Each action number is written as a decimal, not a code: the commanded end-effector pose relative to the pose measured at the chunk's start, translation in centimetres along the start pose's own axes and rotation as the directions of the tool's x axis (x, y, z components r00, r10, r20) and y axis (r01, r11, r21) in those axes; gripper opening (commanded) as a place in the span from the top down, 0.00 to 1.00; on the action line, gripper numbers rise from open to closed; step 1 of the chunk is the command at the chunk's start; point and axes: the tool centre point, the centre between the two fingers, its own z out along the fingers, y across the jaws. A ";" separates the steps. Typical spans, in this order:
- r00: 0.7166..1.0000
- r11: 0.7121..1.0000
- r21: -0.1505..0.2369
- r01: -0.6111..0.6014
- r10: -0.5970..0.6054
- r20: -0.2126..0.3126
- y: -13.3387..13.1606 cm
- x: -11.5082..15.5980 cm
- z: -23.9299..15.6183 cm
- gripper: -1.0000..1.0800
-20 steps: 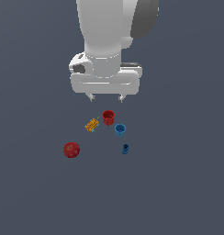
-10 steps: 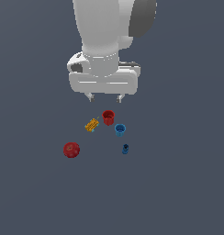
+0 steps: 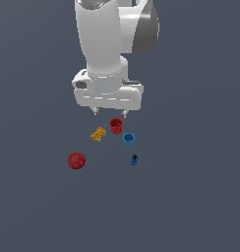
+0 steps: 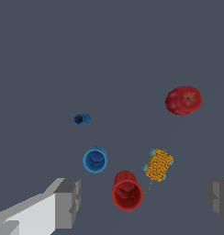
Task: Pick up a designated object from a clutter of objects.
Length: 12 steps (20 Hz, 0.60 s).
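A: Jaws first. State?

B: Spread wide, nothing betw. them. Wrist view shows one finger (image 4: 63,202) at one edge of frame and the other at the opp. edge, big gap. Gripper (image 3: 110,114) hangs above the clutter, touching nothing.

A: Change vs. a sec ago?

B: Small. Arm has come a bit lower; fingertips sit closer over the red cup (image 3: 116,126). Items haven't moved. I read it as the descent only starting, so approach phase, no grasp yet.

A: Target?

B: Red cup, on the desk (image 3: 191,197), just beside the yellow-orange ridged block, on the exterior view's right of it. Apart from it as far as I can tell. Jaws look centred nearer the cup than the block, so prob. no shift toward the block is needed before closing.

A: Count, going outward?

B: Red cup x1. Ridged block x1. Blue cup (image 3: 128,139) x1, near the red one. Tiny dark-blue piece (image 3: 134,159) x1, farther off. Red apple (image 3: 76,160) x1, well apart on the exterior view's left. Five total.
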 end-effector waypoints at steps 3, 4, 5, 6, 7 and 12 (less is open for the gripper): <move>0.999 0.999 0.000 -0.055 0.055 0.001 1.2 -0.5 3.1 0.04; 0.998 0.998 0.000 -0.069 0.069 0.001 1.5 -0.7 3.9 0.04; 0.996 0.996 0.000 -0.085 0.085 0.002 1.8 -0.9 4.8 0.04; 0.995 0.995 0.000 -0.102 0.102 0.002 2.2 -1.1 5.7 0.04; 0.993 0.993 -0.001 -0.119 0.119 0.002 2.6 -1.4 6.6 0.04; 0.978 0.978 -0.005 -0.207 0.207 0.002 4.5 -3.2 11.1 0.04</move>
